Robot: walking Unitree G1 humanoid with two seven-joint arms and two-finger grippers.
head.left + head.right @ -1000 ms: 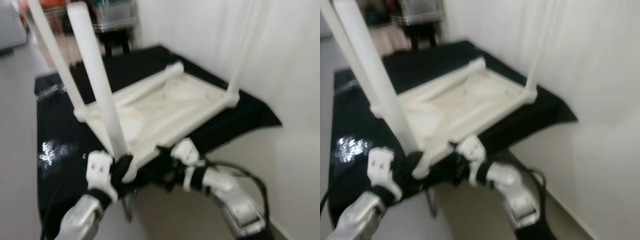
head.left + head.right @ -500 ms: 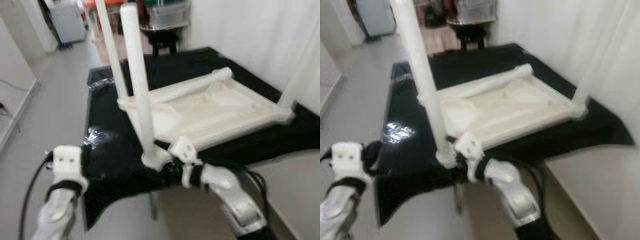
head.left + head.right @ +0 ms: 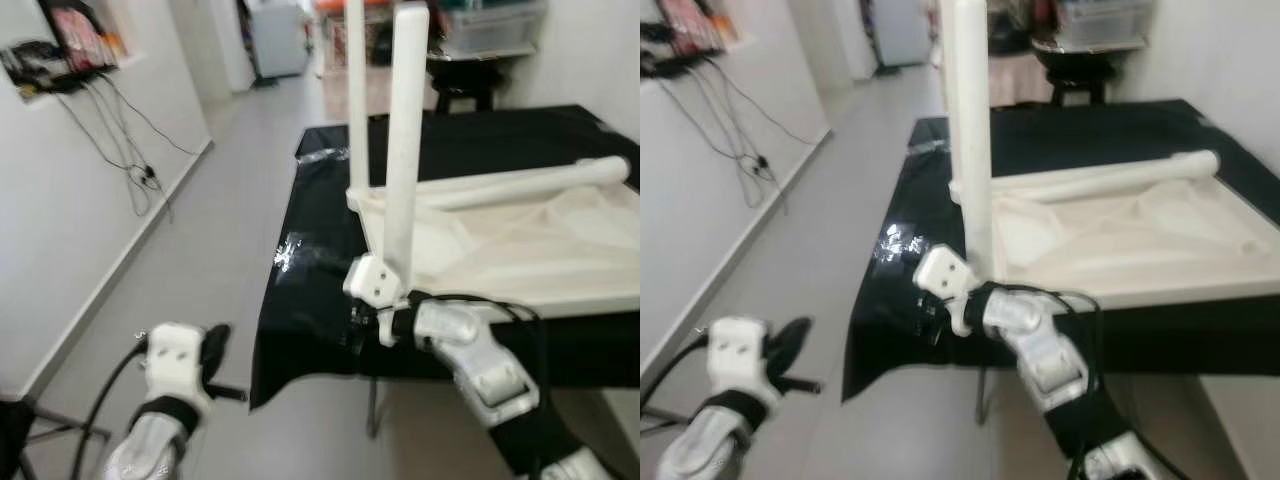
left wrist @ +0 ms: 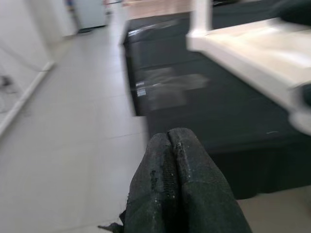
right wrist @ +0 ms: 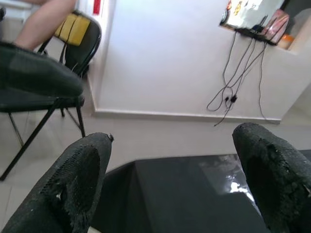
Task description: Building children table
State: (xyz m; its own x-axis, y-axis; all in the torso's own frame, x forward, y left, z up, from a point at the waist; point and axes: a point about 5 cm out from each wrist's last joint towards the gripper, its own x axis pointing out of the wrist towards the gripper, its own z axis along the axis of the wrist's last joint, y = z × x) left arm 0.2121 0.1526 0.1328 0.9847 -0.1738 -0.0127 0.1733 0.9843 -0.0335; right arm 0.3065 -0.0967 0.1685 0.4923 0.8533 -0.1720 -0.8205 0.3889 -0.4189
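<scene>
A white children's table point(image 3: 520, 250) lies upside down on a bench under black cloth point(image 3: 320, 290). Two of its legs stand upright at the near left: the near leg point(image 3: 405, 150) and the one behind it point(image 3: 356, 100). Another leg point(image 3: 530, 183) lies flat along the back. My right gripper point(image 5: 170, 165) is at the front left corner by the near leg's base, open, its fingers point(image 5: 73, 179) wide apart with nothing between them. My left gripper point(image 4: 168, 138) hangs over the floor left of the bench, shut on nothing.
Grey floor point(image 3: 200, 250) stretches left of the bench to a white wall with hanging cables point(image 3: 130, 150). A black stool point(image 3: 465, 85) and storage bins point(image 3: 490, 25) stand behind the bench. A black chair point(image 5: 39, 77) and a person's limb point(image 5: 48, 19) appear in the right wrist view.
The camera has swung left. My left gripper has let go of the near leg's base and moved away left over the floor. The right gripper is still by the corner.
</scene>
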